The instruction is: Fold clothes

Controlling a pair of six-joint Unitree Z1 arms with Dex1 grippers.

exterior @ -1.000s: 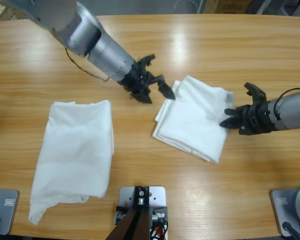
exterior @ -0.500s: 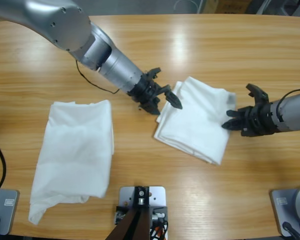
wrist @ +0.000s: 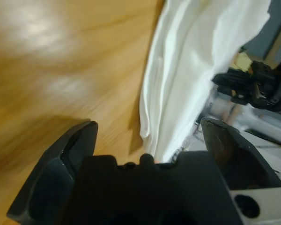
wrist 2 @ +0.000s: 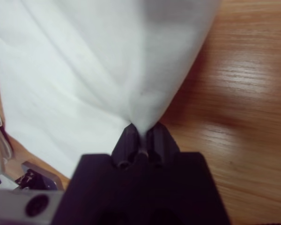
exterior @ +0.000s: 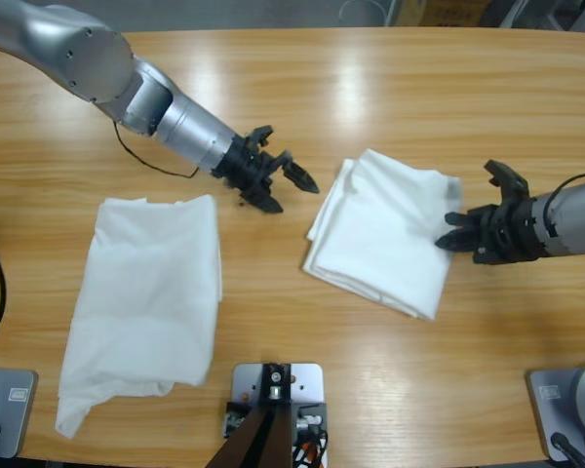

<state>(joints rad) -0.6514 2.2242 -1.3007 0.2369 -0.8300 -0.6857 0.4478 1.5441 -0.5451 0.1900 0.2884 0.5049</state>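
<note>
Right wrist view shows you the grip that matters: the right gripper point(wrist 2: 141, 133) has its jaws pinched tight on an edge of the folded T-shirt point(wrist 2: 98, 70), and the cloth fans out ahead of the jaws while bare wooden table point(wrist 2: 243, 93) runs off to one side of them. You can read that as a hold meant to anchor or drag the bundle by one edge, since the fabric pulls to a peak right at the jaw tips. From the high view, that bundle point(exterior: 385, 234) lies between the two grippers, with the right gripper point(exterior: 458, 234) touching its near edge. Your left gripper point(exterior: 294, 177) stands apart from the cloth, its jaws spread wide and empty. Along the left wrist view the same bundle point(wrist: 192, 61) lies ahead of the jaws and toward one of them, not between them, so nothing is caught there; the left gripper point(wrist: 147, 129) looks free to take a new hold. A second, looser T-shirt point(exterior: 146, 292) lies well behind and beside the left gripper, untouched by either arm and only roughly gathered, so you likely have that one left to fold. I judge the gripped bundle nearly done, needing only tidying or shifting.
</note>
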